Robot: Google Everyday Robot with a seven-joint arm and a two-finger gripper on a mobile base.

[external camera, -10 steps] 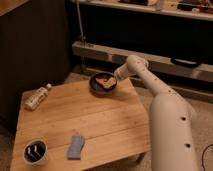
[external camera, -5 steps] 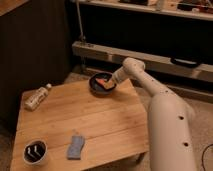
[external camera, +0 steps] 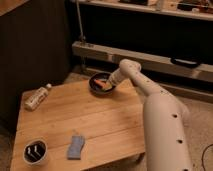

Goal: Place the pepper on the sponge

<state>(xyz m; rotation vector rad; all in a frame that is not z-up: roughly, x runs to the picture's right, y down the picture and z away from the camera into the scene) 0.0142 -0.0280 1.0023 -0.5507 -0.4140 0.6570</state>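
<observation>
The pepper (external camera: 101,84) is a small orange-red piece lying inside a dark round bowl (external camera: 95,87) at the far edge of the wooden table (external camera: 100,120). My gripper (external camera: 109,83) reaches down into the bowl from the right, right at the pepper, at the end of the white arm (external camera: 150,100). Whether it has hold of the pepper I cannot make out. The sponge (external camera: 76,146), a flat blue-grey pad, lies near the table's front edge, far from the gripper.
A white cup with a dark inside (external camera: 35,152) stands at the front left corner, next to the sponge. A bottle (external camera: 37,97) lies on its side at the left edge. A dark shelf unit and a metal rail run behind the table.
The arm has shifted slightly left over the bowl, with the gripper moving down to the pepper. Sponge, cup and bottle lie where they were, but the pepper has shifted in the bowl.
</observation>
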